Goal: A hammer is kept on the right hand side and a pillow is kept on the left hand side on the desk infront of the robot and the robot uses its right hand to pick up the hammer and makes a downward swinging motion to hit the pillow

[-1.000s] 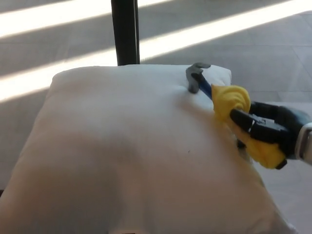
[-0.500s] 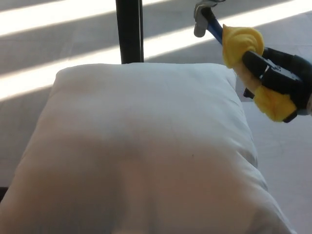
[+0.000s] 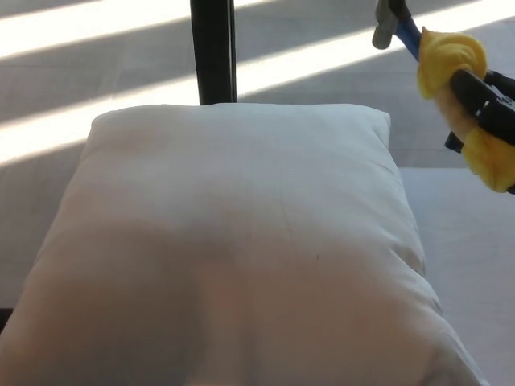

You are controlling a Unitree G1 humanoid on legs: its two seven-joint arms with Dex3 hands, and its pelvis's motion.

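Black fingers (image 3: 487, 95) of the right hand (image 3: 491, 108) are clamped round the yellow grip (image 3: 460, 88) of the hammer (image 3: 438, 60), at the far right edge of the head view, with the rest of the hand cut off by the frame. Only two dark fingers show clearly, crossing the yellow grip at a slant; the thumb is probably behind it, though the view does not settle that. From the top of the grip a short blue shaft (image 3: 408, 36) runs up and to the left to the grey metal head (image 3: 385, 26), which sits at the top edge of the picture and is partly cropped. The hammer is held in the air, up and to the right of the pillow (image 3: 233, 241), and touches nothing but the hand. Its head hangs over the pale floor (image 3: 322, 80) beyond the pillow's far right corner, apart from the fabric.

The pillow is white and plump, filling most of the view from the middle to the bottom edge, its surface smooth. A bare strip of light counter (image 3: 467, 241) shows to its right. Behind the pillow a black upright post (image 3: 213, 48) rises to the top of the frame, and bright bands of sunlight cross the grey floor on either side of it. The left hand is out of view.
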